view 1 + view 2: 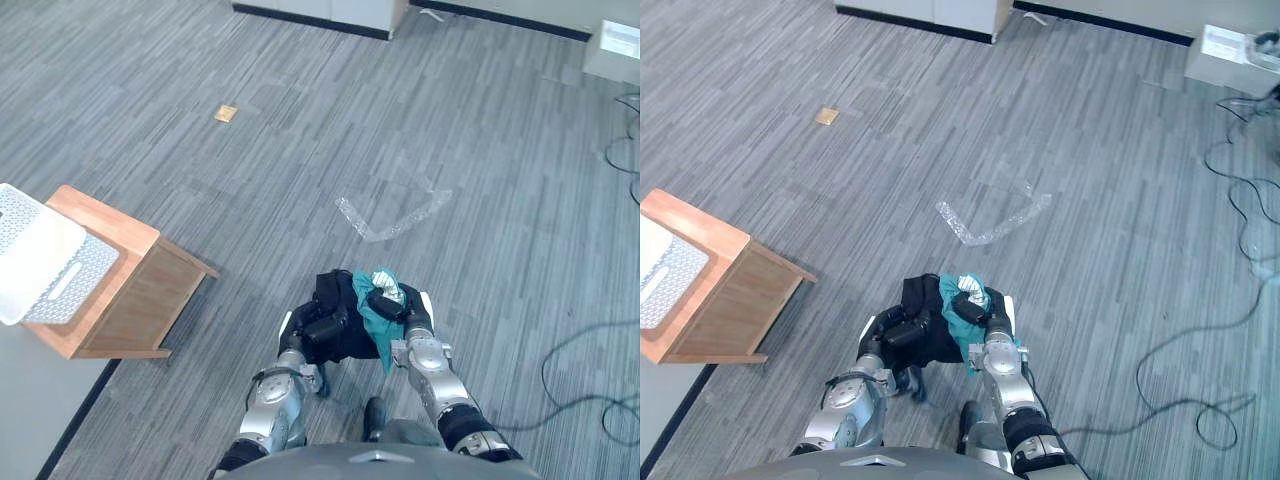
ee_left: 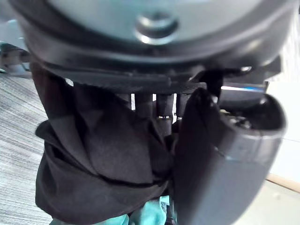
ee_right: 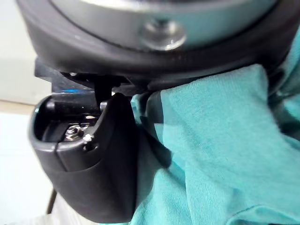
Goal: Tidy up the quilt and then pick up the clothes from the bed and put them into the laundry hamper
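Clothes [image 1: 352, 345] in left hand [image 1: 322, 328], right hand [image 1: 386, 304]

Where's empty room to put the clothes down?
Bare carpet lies open between the wooden stand and the clear tape strip, and past the tape. Crowded: the white basket fills most of the stand's top.
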